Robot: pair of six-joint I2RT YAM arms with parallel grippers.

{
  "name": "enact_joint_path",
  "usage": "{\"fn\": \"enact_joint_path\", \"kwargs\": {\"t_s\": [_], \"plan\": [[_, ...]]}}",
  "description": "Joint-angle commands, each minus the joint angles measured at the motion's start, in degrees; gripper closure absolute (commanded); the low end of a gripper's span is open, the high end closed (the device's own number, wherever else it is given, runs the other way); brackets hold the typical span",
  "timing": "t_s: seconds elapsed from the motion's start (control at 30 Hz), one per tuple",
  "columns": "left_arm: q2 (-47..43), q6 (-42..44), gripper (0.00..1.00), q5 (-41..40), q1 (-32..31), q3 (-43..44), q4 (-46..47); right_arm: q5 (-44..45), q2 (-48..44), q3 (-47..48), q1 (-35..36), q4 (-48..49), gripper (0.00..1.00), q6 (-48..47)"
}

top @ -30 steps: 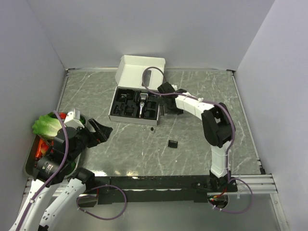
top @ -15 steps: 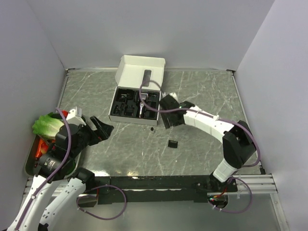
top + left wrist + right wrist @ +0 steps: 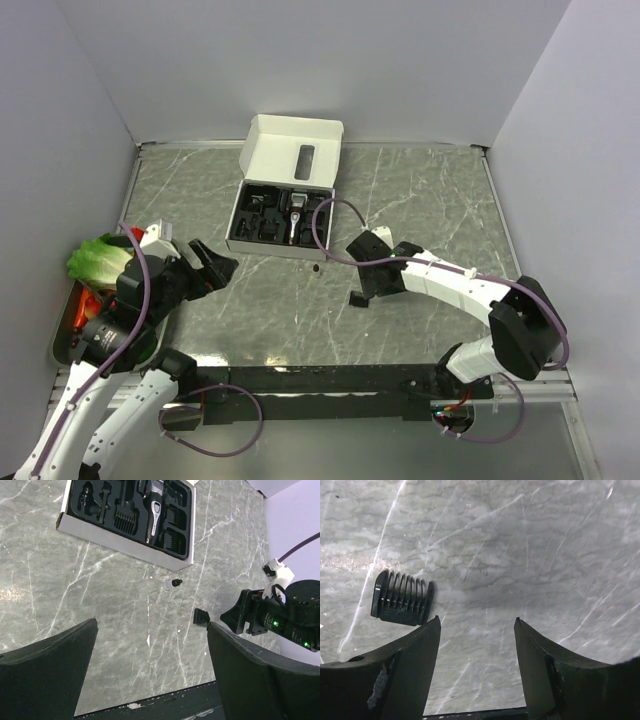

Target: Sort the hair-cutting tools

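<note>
Marble tabletop (image 3: 250,315); right arm (image 3: 440,278) off box (image 3: 270,247), now beside comb (image 3: 357,298); jaws parted.

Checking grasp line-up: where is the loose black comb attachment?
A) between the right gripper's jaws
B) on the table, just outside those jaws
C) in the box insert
B: the comb attachment lies flat on the table beside the open right gripper, outside the gap of its jaws.

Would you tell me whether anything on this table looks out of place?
A small black ribbed plastic comb attachment lies loose on the grey marble table, outside the white cardboard box, beside the open right gripper. A tiny white bottle also lies near the box.
</note>
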Motion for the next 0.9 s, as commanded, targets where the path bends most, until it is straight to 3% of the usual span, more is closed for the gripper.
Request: {"fn": "enact_joint_path", "kwargs": {"t_s": [0.0,0.47,0.87], "plan": [[-0.26,0.18,0.03,0.81,-0.01,1.69,1.24,-1.15,-0.62,-2.75,0.02,1.92,0.33,5.42],[-0.87,0.62,0.03,0.37,-0.09,2.3,0.01,-5.1,2.28,-7.76,0.02,8.33,0.34,8.59],[-1.23,0.53,0.03,-0.69,-0.09,2.39,-1.05,-8.53,7.64,-6.1,0.81,11.76,0.34,8.86]]}}
